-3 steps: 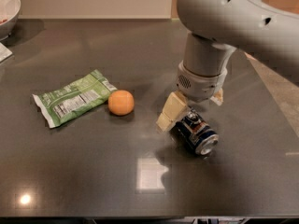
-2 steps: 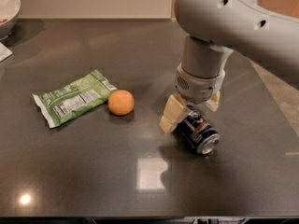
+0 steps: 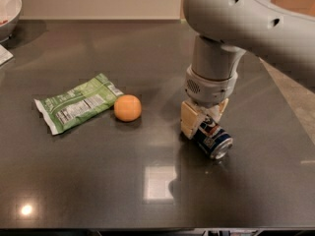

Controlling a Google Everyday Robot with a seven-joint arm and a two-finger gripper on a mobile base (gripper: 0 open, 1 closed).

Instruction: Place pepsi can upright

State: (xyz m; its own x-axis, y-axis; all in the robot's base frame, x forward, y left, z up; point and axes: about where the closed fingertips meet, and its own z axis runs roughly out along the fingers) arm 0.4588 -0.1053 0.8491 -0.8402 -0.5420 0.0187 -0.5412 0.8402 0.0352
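**Figure.** Dark worktop as I saw it from the remote station. The pepsi can lay on its side to the right of the orange ball, apart from it, with one silver end facing front-right. The gripper hung from above, also right of the ball, its fingers spread astride the can's far end. A green snack packet lay just left of the ball. A bowl sat far behind-left of the ball.
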